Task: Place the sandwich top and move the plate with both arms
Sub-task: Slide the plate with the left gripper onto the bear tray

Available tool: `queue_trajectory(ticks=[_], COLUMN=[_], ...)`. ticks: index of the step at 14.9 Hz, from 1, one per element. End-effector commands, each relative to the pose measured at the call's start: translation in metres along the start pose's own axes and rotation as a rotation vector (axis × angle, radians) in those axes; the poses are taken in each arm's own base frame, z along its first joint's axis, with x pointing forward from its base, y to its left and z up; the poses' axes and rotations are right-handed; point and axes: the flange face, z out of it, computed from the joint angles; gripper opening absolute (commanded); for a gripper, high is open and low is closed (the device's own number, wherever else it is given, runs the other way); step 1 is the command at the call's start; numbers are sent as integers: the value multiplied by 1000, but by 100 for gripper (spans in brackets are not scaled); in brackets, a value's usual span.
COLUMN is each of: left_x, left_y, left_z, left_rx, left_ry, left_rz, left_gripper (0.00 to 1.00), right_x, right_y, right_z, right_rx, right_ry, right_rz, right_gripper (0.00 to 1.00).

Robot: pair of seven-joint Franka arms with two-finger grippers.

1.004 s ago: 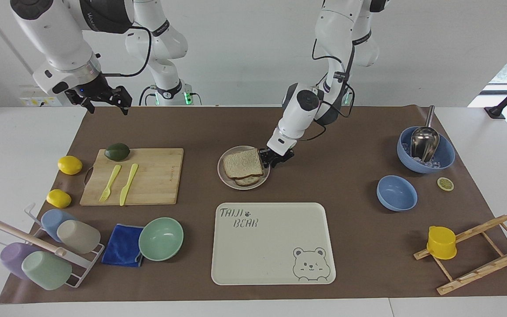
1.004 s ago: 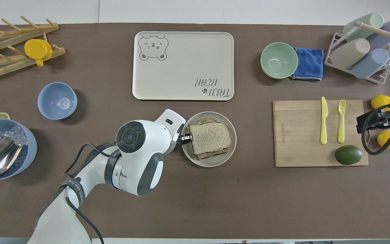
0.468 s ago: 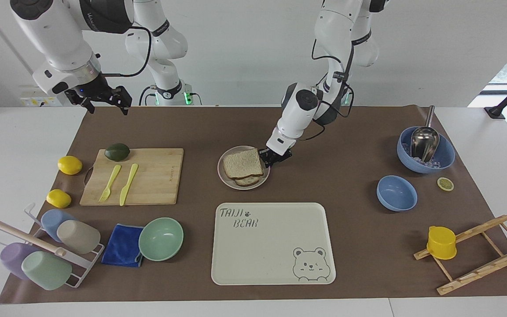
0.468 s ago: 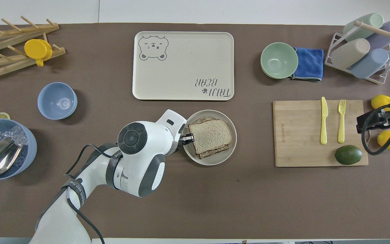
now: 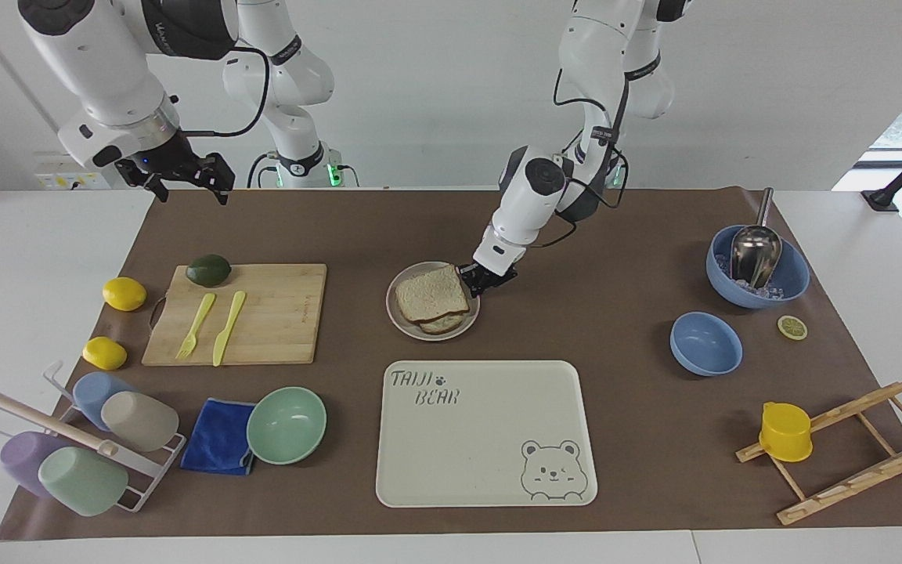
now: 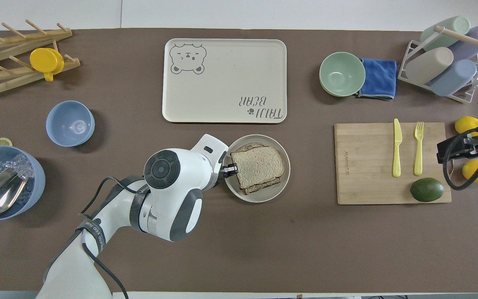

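Right now I see my left tool (image 5: 476, 279) down at the plate (image 5: 396, 317), at the rim on the left arm's end, but I cannot tell whether it is clenched or released. The bread slice (image 5: 431, 293) lies on the plate, atop a lower slice. The plate sits on the counter (image 5: 615, 329), nearer to the robots than the bear tray (image 5: 482, 431). My right tool (image 5: 185, 178) waits with fingers spread, raised over the counter's edge, near the cutting board (image 5: 279, 313).

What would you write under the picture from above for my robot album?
Left gripper at the plate rim beside the sandwich top; right gripper waits near the lemons.
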Motion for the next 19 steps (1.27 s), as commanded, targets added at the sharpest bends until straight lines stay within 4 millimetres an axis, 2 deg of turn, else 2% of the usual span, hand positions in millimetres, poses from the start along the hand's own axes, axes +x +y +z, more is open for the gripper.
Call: queue_trajectory(ticks=[1, 4, 7, 11, 15, 19], left_x=[4, 11, 27, 73, 109, 139], left_y=[-2, -3, 0, -6, -14, -22], left_z=[2, -14, -39, -90, -123, -126], left_rx=[-15, -40, -75, -97, -168, -183], left_ry=[7, 16, 5, -39, -16, 19], left_rz=[-42, -64, -101, -150, -222, -266], left_gripper=[0, 0, 0, 0, 0, 0], right_x=[-5, -5, -5, -5, -5, -5], right_y=[4, 4, 4, 4, 4, 4], right_z=[-3, -3, -3, -3, -3, -3], right_rx=[17, 17, 19, 17, 17, 17], right_ry=[0, 0, 0, 0, 0, 0], right_rz=[-19, -19, -20, -21, -19, -19], right_gripper=[100, 100, 100, 100, 100, 100])
